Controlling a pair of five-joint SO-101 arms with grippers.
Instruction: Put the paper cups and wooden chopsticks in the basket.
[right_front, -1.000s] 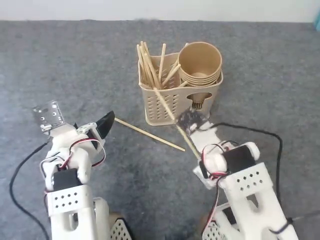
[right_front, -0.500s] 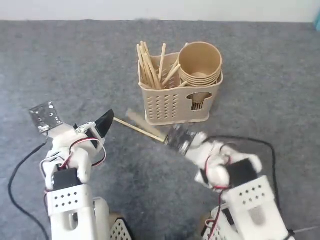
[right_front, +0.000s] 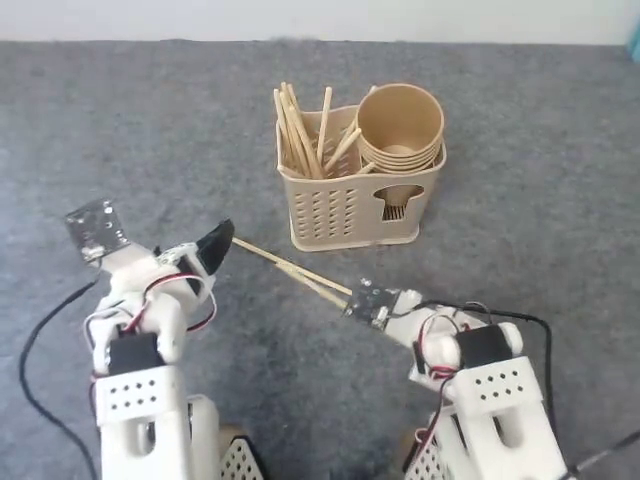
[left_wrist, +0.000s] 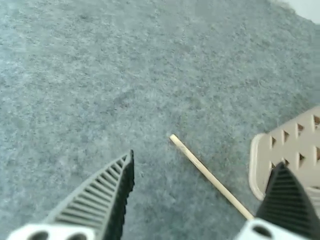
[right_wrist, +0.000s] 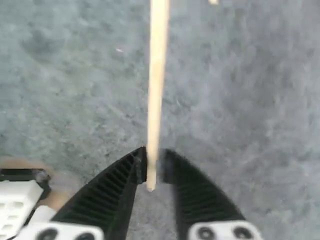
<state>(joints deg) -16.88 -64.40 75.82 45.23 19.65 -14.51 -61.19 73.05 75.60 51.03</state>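
Right wrist view: slim, straight wooden chopstick (right_wrist: 156, 75)

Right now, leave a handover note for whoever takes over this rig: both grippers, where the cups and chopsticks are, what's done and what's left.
Left gripper: open, over the carpet by one end of a loose wooden chopstick.
Right gripper: shut on the end of a second wooden chopstick, which lies alongside the loose one.
Basket: paper cups stacked in one compartment, a bundle of chopsticks in the other.
Done: the cups and most chopsticks are in.
Left: the two chopsticks outside the basket.
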